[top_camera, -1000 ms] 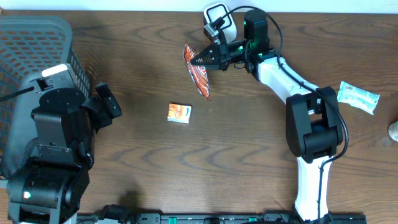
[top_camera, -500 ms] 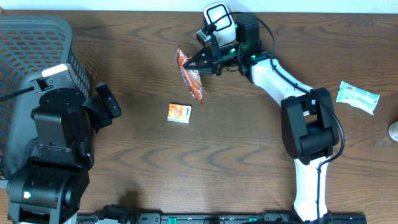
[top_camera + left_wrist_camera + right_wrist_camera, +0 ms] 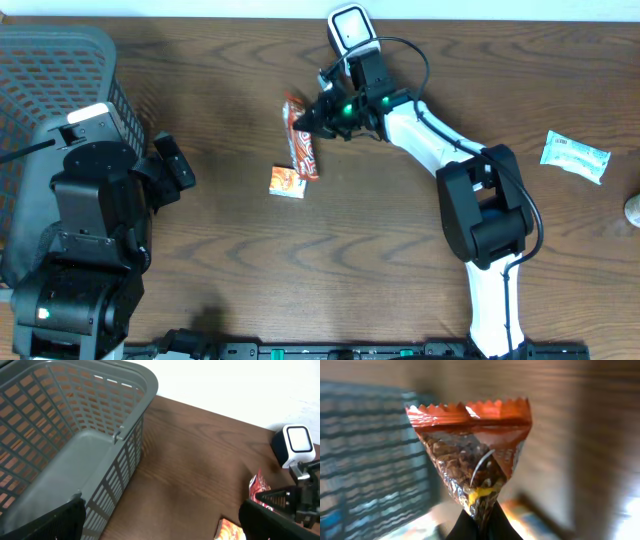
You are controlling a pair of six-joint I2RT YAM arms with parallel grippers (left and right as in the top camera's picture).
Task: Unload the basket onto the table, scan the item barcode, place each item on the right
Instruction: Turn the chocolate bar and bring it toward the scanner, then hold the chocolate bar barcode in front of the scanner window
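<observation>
Along the far rim of the bench [image 3: 380, 250] sits the white scanner [image 3: 348, 25], right at the edge. The right arm's cable loops close past it. The right jaws are clamped shut on a bunched bit of the orange-red snack packet [image 3: 302, 140]. They hold it near the scanner, in front of it and a little to the left. From the right wrist the packet [image 3: 472, 455] fills the view with its zigzag crimp fanned away from the jaws, and everything behind it is blurred. I cannot tell which face carries the barcode.

Seen from above, the packet's lower end meets the corner of a small orange box [image 3: 287, 181] lying on the bench. Whether it touches the box or hangs over it, I cannot tell.

Between the box and the grey basket [image 3: 60, 60] at the far left corner lies a wide stretch of bare wood, and more runs along the near side. The basket runs off the left edge, and the left arm's bulk covers its near part. The left jaws stand spread wide, holding nothing, just beside the basket's wall. From that wrist only the dark fingertips [image 3: 67, 517] show, cut off in the bottom corners.

Well apart on the right lies a white-and-blue sachet [image 3: 575, 157]. Beyond it a pale rounded thing [image 3: 632, 208] is cut by the frame, and I cannot tell what it is.
</observation>
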